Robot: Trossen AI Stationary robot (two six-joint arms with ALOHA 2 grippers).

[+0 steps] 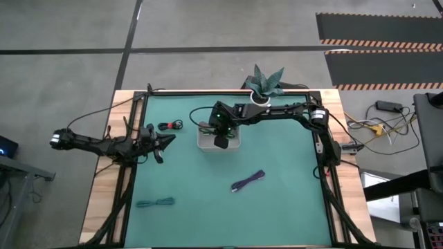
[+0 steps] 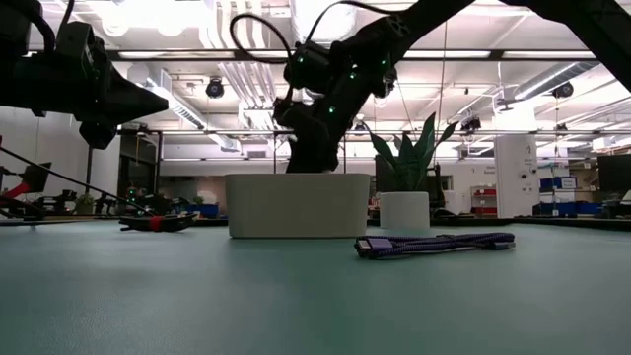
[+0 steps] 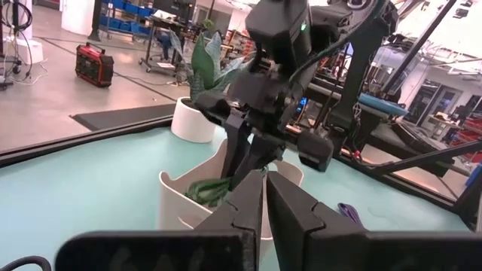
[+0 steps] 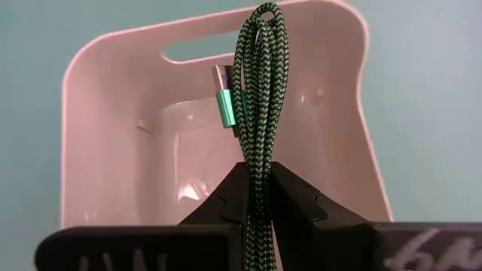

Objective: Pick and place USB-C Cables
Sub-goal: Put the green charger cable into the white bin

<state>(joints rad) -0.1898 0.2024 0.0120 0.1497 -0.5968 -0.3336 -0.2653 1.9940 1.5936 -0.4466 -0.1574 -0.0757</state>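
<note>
Right claw [image 4: 256,197] poised over the white tray [image 1: 205,144], near the far middle of the desk [image 1: 277,207]. Clamped on the dark green cable [image 4: 260,98]: braided bundle pinched between the fingers, loop and green connector hanging over the tray's open interior. Not yet released. Tray interior bare in the right wrist view; no other cable seen lying in it.

Left claw [image 1: 165,140] parked near the left edge of the desk, pointing toward the tray. Fingers [image 3: 241,207] pressed together, nothing between them. Waiting, by the look of it.

Remaining cables, all out on the desk:
- red-and-black cable [image 1: 169,125]: just left of the tray, near the left claw. Also visible in the low view, left of the tray.
- purple cable [image 1: 248,180]: well apart from the tray, toward the near side, right of centre. Lies stretched out in the low view, in front of the tray.
- teal cable [image 1: 155,203]: near-left area of the desk, farthest from the tray.

Potted plant [image 1: 264,84] at the far edge, behind the tray; not part of the job.

Progress, judged: first placement under way, none completed. Green bundle needs only a release into the tray. Three pick-ups left: red-and-black, purple, teal.
</note>
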